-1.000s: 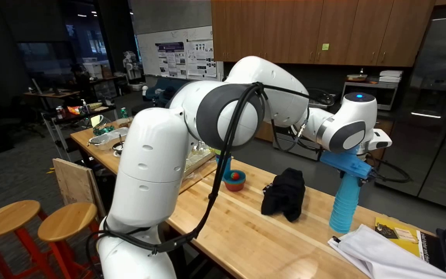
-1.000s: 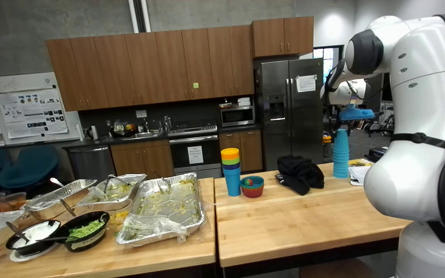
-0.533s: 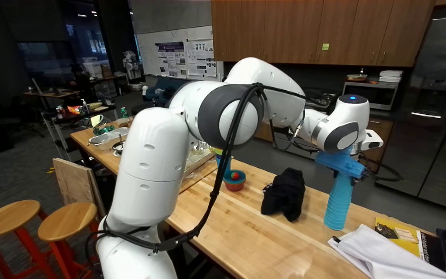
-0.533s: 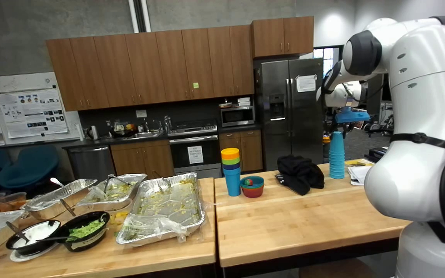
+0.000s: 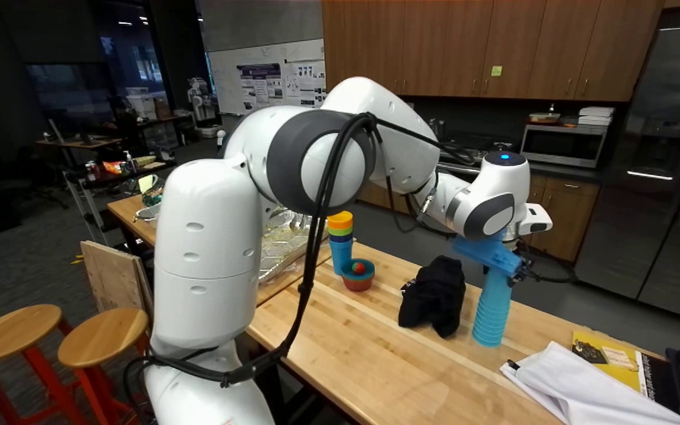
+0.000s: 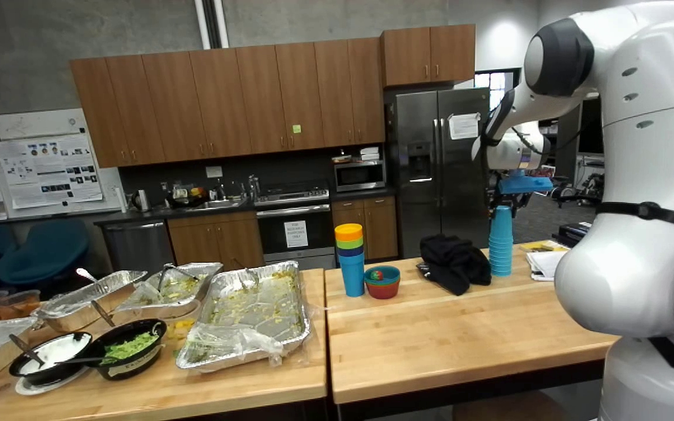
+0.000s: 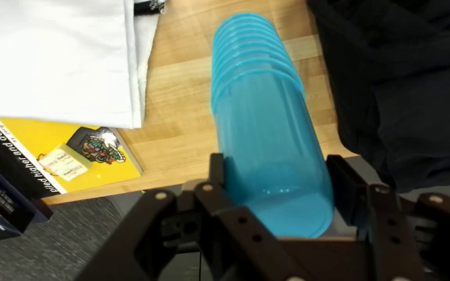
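Observation:
My gripper (image 7: 277, 175) is shut on a tall stack of light blue cups (image 7: 264, 117), upside down with rims toward the table. The fingers grip the sides of the top cup near its base. In both exterior views the gripper (image 5: 498, 275) (image 6: 506, 203) points down and the stack (image 5: 492, 313) (image 6: 501, 245) hangs below it, slightly tilted. I cannot tell whether the lowest rim touches the table. A black cloth item (image 5: 432, 298) (image 6: 454, 263) lies beside the stack; it also shows at the right of the wrist view (image 7: 408, 89).
A white cloth (image 5: 576, 383) and a yellow book (image 7: 92, 152) lie on the wooden table (image 6: 460, 333). Nested bowls (image 6: 382, 289) holding a red, strawberry-like item stand beside a multicoloured cup stack (image 6: 351, 269). Foil food trays (image 6: 255, 316) and black bowls (image 6: 129, 351) stand on the adjoining table.
My gripper and the blue cup stack have moved left in both exterior views, closer to the black cloth item. The stack stays in the gripper. The other objects have not moved.

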{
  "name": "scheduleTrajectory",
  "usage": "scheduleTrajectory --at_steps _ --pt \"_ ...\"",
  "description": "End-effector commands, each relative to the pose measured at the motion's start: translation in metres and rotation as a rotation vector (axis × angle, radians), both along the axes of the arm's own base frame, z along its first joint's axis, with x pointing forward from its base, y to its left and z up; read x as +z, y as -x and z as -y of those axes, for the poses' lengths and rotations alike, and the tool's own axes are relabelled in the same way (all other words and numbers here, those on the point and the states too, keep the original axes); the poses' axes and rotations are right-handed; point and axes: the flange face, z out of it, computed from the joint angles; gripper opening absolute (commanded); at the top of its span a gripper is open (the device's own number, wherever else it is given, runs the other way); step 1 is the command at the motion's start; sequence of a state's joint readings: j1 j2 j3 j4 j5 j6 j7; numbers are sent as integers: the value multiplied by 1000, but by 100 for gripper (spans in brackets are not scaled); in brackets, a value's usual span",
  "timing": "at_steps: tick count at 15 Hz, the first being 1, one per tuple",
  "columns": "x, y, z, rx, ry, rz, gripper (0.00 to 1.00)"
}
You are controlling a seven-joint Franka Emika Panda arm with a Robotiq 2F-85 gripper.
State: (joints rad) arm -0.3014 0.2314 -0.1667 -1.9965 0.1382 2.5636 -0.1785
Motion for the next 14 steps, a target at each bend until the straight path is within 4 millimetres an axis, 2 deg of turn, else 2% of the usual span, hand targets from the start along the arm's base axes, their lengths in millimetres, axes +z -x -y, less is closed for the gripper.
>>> scheduleTrajectory --at_steps 1,8,14 --pt "-17 40 -35 -35 -10 3 39" --pt "-26 85 -59 -80 60 41 39" --pt "-23 98 -75 -90 97 46 39"
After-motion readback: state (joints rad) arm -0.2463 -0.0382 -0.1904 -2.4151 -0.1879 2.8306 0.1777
